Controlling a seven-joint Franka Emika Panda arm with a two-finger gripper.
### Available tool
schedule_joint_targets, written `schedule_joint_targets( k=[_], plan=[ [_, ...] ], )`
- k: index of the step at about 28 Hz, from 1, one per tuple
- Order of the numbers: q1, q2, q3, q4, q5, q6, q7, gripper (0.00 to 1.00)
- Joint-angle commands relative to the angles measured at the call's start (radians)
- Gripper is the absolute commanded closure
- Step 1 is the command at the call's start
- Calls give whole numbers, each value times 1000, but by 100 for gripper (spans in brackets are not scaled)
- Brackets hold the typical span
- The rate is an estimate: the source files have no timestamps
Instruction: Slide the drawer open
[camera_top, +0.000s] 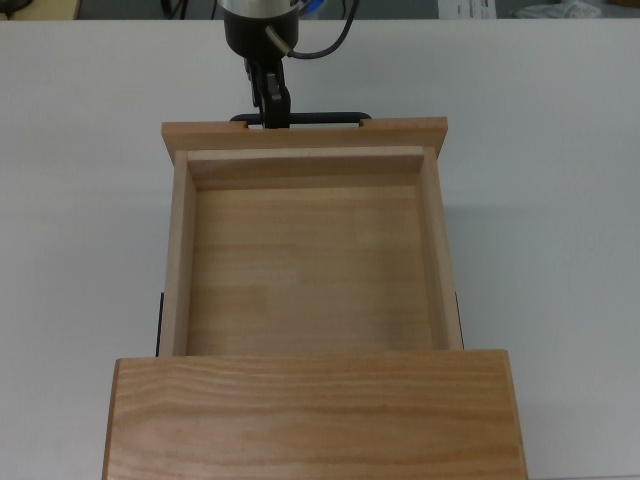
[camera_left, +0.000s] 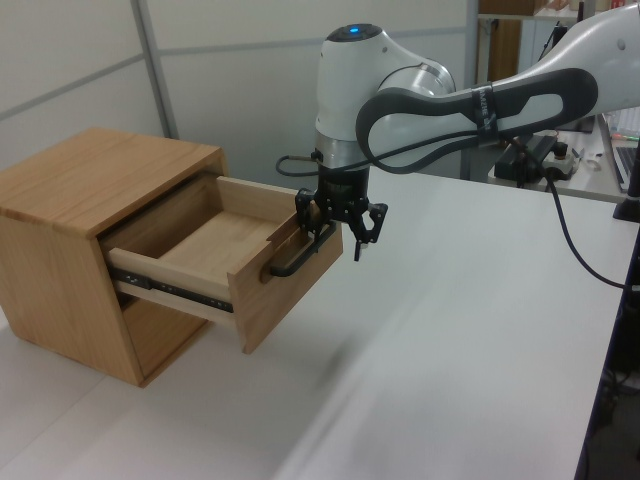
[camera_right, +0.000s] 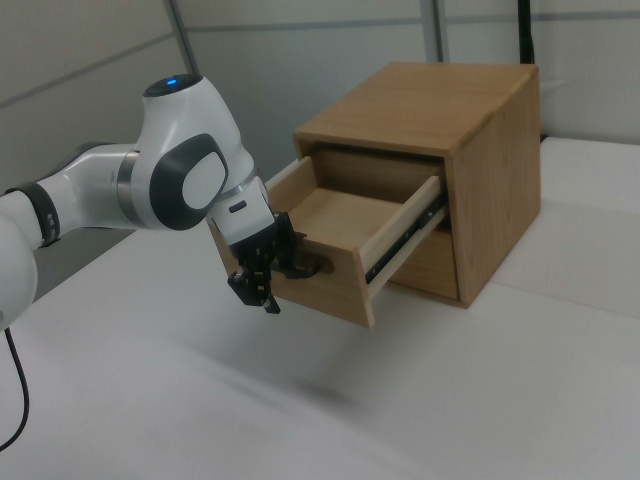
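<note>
While drawer (camera_left: 225, 262) sits extended, arm (camera_left: 470, 105) reaches down, jaws parted at handle (camera_left: 293, 263)

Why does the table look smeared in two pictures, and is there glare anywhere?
In the left view and the right view, soft grey streaks cross the white table, the arm's diffuse shadow under even light rather than blur; the drawer stays crisp. In the top view, lighting is flat with no glare, and only the black handle and the tool look dark.
</note>
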Motion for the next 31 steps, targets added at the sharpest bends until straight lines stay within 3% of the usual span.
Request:
schedule_joint_targets(
  k=[1, 17, 21, 23, 26, 31],
  plan=[
    [-20, -24, 3, 15, 26, -27, -48, 0],
    [-15, -25, 4, 124, 39, -38, -103, 0],
    [-11, -25, 6, 128, 88, -97, -189, 0],
    [-6, -28, 7, 138, 134, -156, -275, 0],
    [-6, -33, 32, 180, 193, -263, -414, 0],
    [-6, -68, 29, 266, 254, -347, -609, 0]
  ],
)
